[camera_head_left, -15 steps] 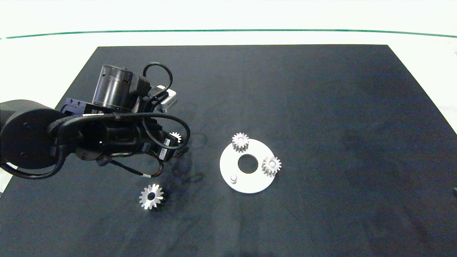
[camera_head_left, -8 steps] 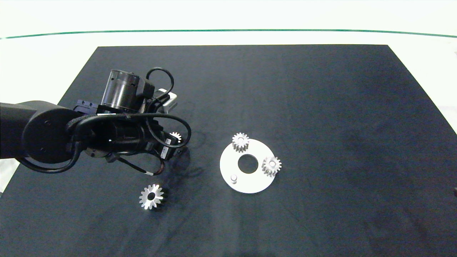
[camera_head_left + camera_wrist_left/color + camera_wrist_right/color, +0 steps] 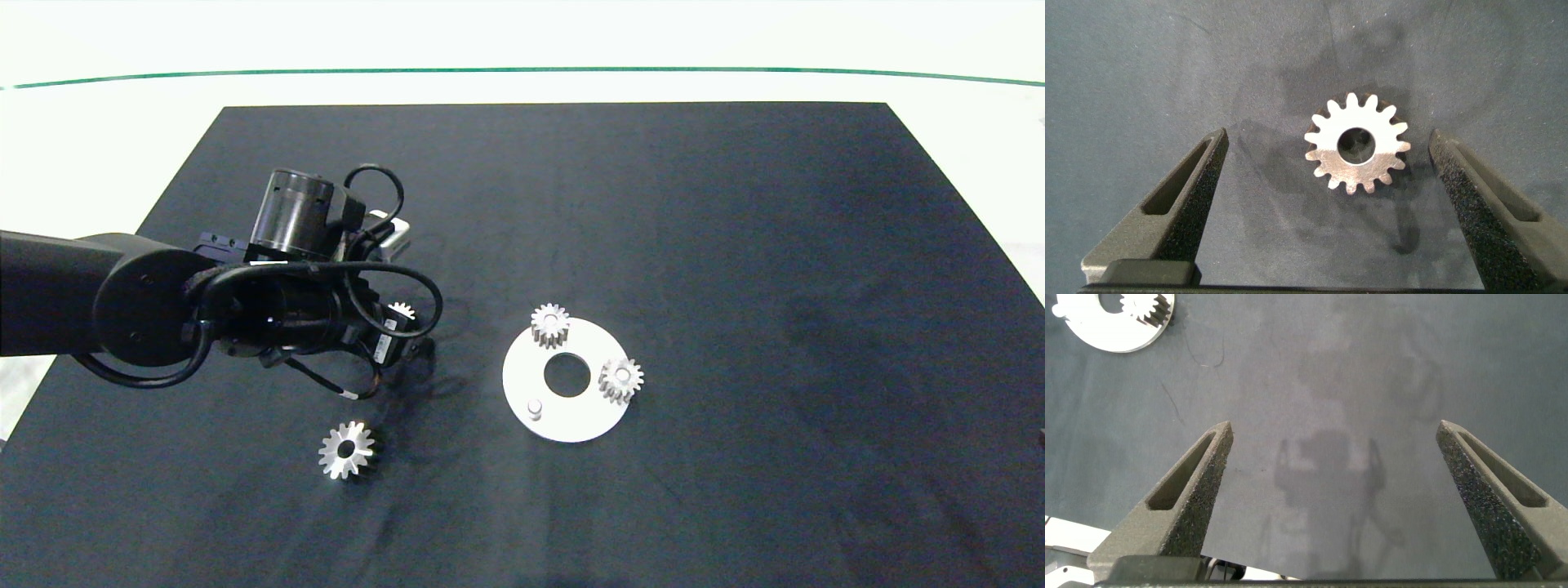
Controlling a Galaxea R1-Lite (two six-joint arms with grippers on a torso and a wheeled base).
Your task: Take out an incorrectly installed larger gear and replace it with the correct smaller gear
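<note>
The larger gear (image 3: 346, 449), star-like with a dark centre hole, lies flat on the black mat, left of and nearer than the white disc (image 3: 571, 420). Two smaller gears (image 3: 550, 325) (image 3: 620, 380) sit on the disc, and its near-left peg (image 3: 535, 407) is bare. A third smaller gear (image 3: 401, 311) lies on the mat, peeking out from under my left arm (image 3: 269, 310). In the left wrist view this gear (image 3: 1357, 143) lies flat between the fingers of my open left gripper (image 3: 1329, 139), touching neither. My right gripper (image 3: 1335, 425) is open over bare mat.
The black mat (image 3: 735, 245) covers most of the white table. The white disc (image 3: 1110, 331) with a gear on it shows at the corner of the right wrist view. The right arm is outside the head view.
My left arm has shifted a little to the right and reached further out over the loose smaller gear. The gears and the disc have not moved.
</note>
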